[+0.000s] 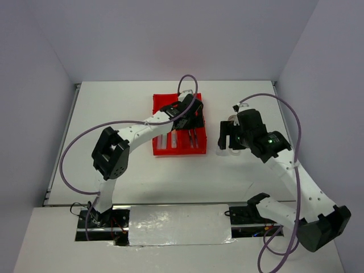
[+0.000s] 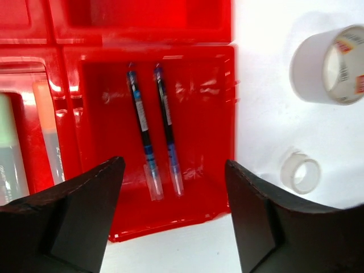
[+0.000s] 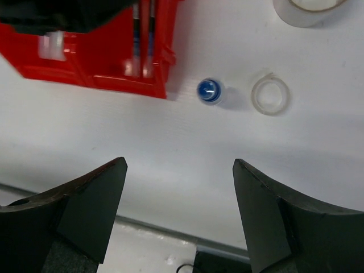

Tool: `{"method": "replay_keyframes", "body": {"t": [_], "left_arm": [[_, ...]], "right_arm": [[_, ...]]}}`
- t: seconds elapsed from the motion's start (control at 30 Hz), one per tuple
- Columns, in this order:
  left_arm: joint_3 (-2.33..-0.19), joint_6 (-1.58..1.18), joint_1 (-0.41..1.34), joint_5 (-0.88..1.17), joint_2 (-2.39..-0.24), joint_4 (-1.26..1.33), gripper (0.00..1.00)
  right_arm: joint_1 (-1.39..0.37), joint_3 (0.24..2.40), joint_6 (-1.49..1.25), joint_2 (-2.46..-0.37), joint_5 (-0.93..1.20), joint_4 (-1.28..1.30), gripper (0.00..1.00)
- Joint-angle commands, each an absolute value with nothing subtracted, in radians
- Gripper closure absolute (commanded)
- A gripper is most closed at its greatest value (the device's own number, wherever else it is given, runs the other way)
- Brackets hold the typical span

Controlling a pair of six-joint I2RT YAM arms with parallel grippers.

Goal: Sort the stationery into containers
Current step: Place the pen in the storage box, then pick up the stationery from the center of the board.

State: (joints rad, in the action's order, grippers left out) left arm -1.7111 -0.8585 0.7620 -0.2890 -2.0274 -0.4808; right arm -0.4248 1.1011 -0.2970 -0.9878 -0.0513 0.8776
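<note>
The red tray [image 1: 158, 149] lies at the table's middle. My left gripper [image 1: 190, 118] hovers over it, open and empty [image 2: 173, 164]. Below it two thin dark pens [image 2: 153, 128] lie side by side in one compartment of the tray [image 2: 219, 114]. A green stick [image 2: 8, 151] and an orange stick [image 2: 48, 133] lie in the compartment to its left. My right gripper [image 1: 227, 137] is open and empty [image 3: 179, 163] above bare table, right of the tray [image 3: 85, 68]. The blue-capped bottle [image 3: 209, 91], small white ring [image 3: 271, 95] and beige tape roll [image 3: 307, 8] stand on the table beyond it.
In the left wrist view the tape roll [image 2: 333, 65] and the ring [image 2: 300, 172] lie on the white table just right of the tray. The two far compartments [image 2: 142, 17] show nothing in them. Grey walls enclose the table on three sides.
</note>
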Motion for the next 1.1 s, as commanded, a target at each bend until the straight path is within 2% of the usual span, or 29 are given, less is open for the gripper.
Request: {"method": "replay_keyframes", "body": {"t": [0.0, 0.13, 0.3, 0.43, 0.6, 0.7, 0.73, 0.8, 0.9, 1.07], "left_arm": [[-1.813, -0.819, 0.764, -0.317, -1.912, -0.541, 0.13], [-1.838, -0.796, 0.743, -0.301, -1.815, -0.632, 0.07], [-1.541, -0.746, 0.655, -0.128, -1.587, -0.474, 0.04], [-1.421, -0.7, 0.632, -0.072, -1.479, -0.45, 0.02], [-1.338, -0.664, 0.618, -0.037, -1.387, -0.44, 0.01], [-1.313, -0.64, 0.612, -0.04, -1.339, -0.457, 0.01], [-1.312, -0.634, 0.609, -0.044, -1.335, -0.466, 0.01], [-1.315, -0.614, 0.604, -0.067, -1.328, -0.503, 0.01], [-1.31, -0.597, 0.595, -0.069, -1.324, -0.528, 0.01], [-1.298, -0.56, 0.592, -0.04, -1.333, -0.509, 0.01]], "right_arm": [[-0.423, 1.014, -0.296, -1.021, -0.133, 0.679, 0.17], [-0.428, 0.965, -0.307, -1.067, -0.161, 0.598, 0.2], [-0.439, 0.994, -0.319, -1.199, -0.192, 0.556, 0.22], [-0.439, 0.993, -0.334, -1.296, -0.242, 0.508, 0.24], [-0.437, 0.991, -0.365, -1.376, -0.322, 0.46, 0.39], [-0.439, 0.991, -0.37, -1.408, -0.324, 0.44, 0.52], [-0.44, 0.992, -0.371, -1.416, -0.316, 0.44, 0.62], [-0.44, 0.989, -0.385, -1.427, -0.295, 0.439, 0.72], [-0.451, 0.974, -0.411, -1.393, -0.287, 0.445, 1.0], [-0.457, 1.008, -0.416, -1.327, -0.302, 0.518, 1.0]]}}
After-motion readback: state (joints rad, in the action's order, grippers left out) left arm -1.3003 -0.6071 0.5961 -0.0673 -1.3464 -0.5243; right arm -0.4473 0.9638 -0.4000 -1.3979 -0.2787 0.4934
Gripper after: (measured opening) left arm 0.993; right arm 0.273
